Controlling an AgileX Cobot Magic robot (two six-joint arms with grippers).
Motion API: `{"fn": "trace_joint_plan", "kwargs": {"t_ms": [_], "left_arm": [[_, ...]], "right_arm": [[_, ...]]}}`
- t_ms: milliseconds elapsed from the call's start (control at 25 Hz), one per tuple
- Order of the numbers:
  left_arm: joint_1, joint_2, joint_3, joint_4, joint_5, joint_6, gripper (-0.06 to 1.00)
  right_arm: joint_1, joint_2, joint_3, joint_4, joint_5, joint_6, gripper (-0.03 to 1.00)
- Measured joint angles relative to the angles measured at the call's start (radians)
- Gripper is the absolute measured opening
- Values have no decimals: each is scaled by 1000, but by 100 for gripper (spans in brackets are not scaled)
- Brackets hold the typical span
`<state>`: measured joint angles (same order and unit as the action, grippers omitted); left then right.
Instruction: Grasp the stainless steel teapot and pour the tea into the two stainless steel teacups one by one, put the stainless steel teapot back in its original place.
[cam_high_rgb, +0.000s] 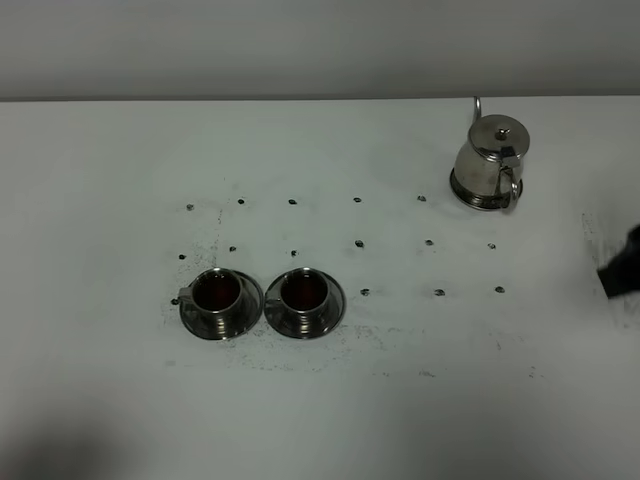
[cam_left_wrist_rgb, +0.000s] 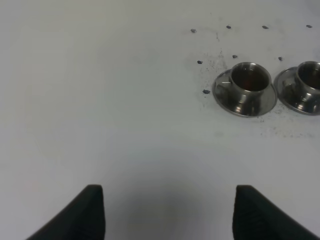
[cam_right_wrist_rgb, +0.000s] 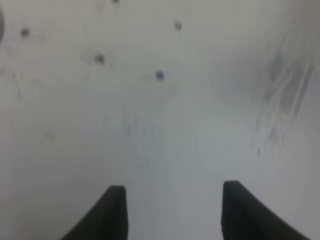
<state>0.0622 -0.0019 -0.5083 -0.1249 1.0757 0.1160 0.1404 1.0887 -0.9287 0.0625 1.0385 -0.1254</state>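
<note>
teapot (cam_high_rgb: 492, 158), shiny steel with a knobbed lid, stands upright on the far right of the white table (cam_high_rgb: 320, 400) in the high view, its loop handle turned toward the near side and its thin spout rising on the far side. well apart from it, at the near left, the two teacups sit side by side on their saucers with the saucer rims almost touching: the left teacup (cam_high_rgb: 217, 294) and the right teacup (cam_high_rgb: 304, 293), each holding reddish-brown tea (cam_high_rgb: 304, 290). rows of small dark dots (cam_high_rgb: 358, 243) mark the table between the cups and the pot, with dark scuffing around the saucers. nothing stands between the pot and the cups. a dark piece of the right arm (cam_high_rgb: 622, 265) shows at the right edge, clear of the pot.

from the left wrist, the left gripper (cam_left_wrist_rgb: 167, 210) hangs over bare table, its two dark fingers wide apart with nothing between them; the left teacup (cam_left_wrist_rgb: 249, 82) and part of the right one (cam_left_wrist_rgb: 306, 85) lie beyond it.

from the right wrist, blurred, the right gripper (cam_right_wrist_rgb: 172, 212) has its fingers apart over bare table, holding nothing; dots (cam_right_wrist_rgb: 159, 75) and grey scuff marks (cam_right_wrist_rgb: 282, 95) lie ahead.
</note>
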Motion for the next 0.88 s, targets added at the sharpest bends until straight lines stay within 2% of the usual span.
{"fn": "trace_joint_plan", "kwargs": {"t_ms": [280, 520, 880], "left_arm": [[0, 0, 0, 0, 0, 0, 53], [0, 0, 0, 0, 0, 0, 53], [0, 0, 0, 0, 0, 0, 53]], "right_arm": [[0, -413, 214, 16, 29, 0, 36], [0, -631, 356, 6, 33, 0, 32], [0, -843, 404, -16, 71, 30, 26]]}}
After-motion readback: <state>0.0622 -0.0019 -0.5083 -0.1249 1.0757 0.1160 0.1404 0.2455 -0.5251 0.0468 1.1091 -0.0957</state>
